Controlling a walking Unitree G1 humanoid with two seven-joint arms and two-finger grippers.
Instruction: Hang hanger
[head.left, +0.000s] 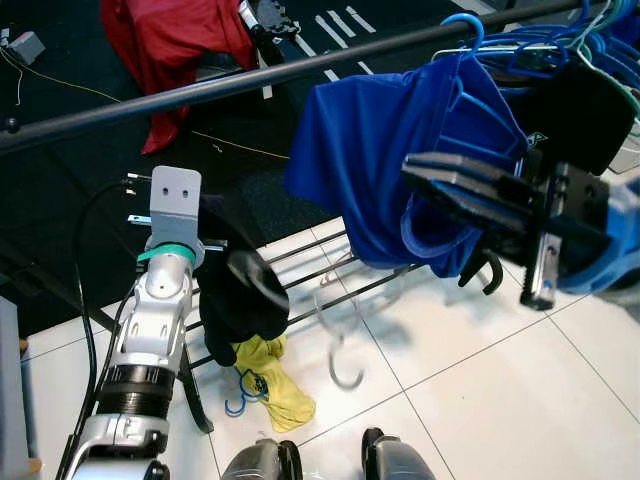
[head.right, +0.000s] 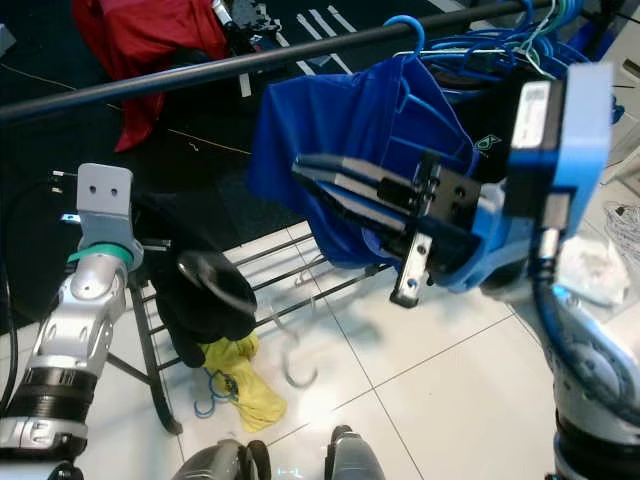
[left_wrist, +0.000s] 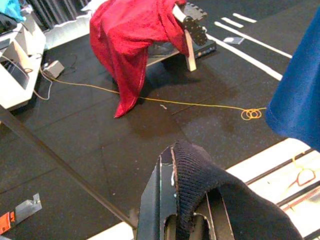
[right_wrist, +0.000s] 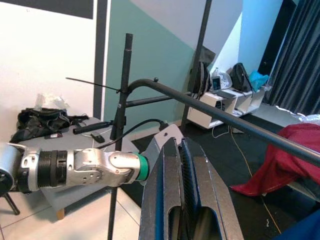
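Rail (head.left: 200, 92) running long across the top, well above the left gripper (head.left: 240, 285), pinched shut on a black garment (head.left: 235, 300). Blue-shirted hanger (head.right: 400, 35) already hooked there, just beyond the right gripper (head.right: 320, 185), pressed together, empty.

— Hidden? Left gripper (head.left: 240, 290), wrapped in black cloth (left_wrist: 210, 190); finger state unreadable.
— Blurred? Clear hanger (head.left: 345, 340) by the lower rack, smeared.
— Cut off? Blue hangers (head.left: 560, 40) at the right edge; red cloth (head.left: 170, 50) at the top.
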